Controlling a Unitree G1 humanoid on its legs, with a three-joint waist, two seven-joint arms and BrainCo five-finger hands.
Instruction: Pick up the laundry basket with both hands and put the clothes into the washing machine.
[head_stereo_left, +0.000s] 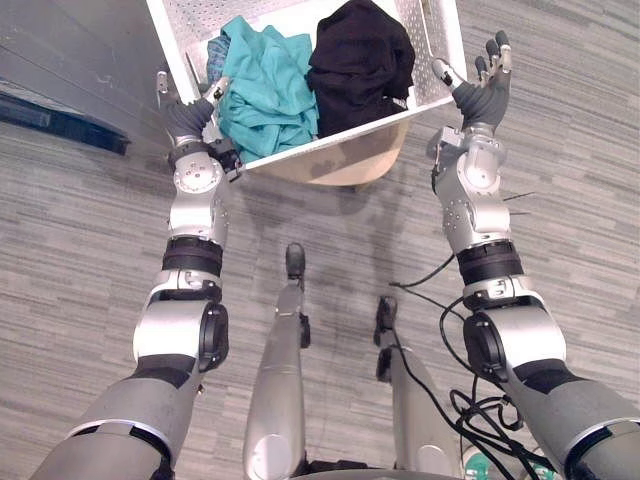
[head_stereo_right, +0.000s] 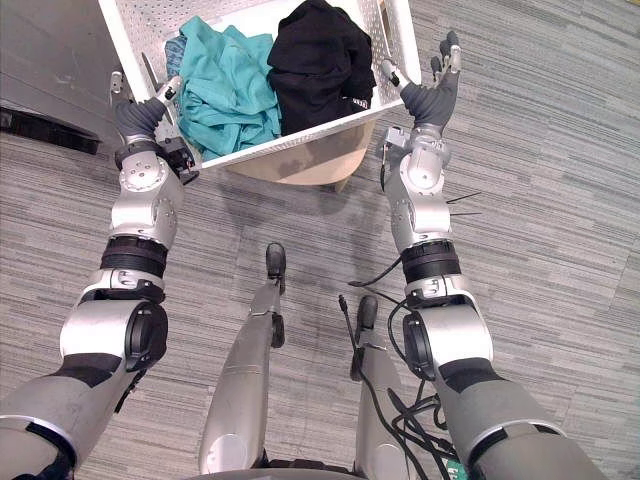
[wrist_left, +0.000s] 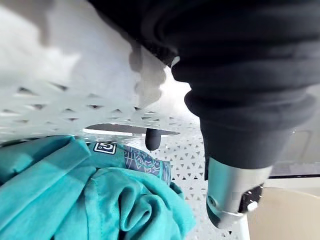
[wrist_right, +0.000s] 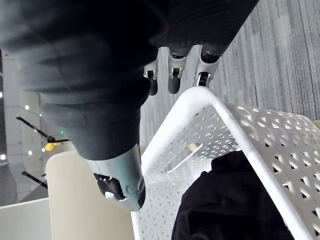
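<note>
Laundry basket rests on a round beige chair seat, with teal clothes and black clothes inside. The left hand is against its left wall by the handle slot, and it is open. The right hand is spread wide just beside the right rim, holding nothing.

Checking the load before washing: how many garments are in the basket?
2: a teal garment at the left of the basket, a black garment at its right; others may hide underneath.
</note>
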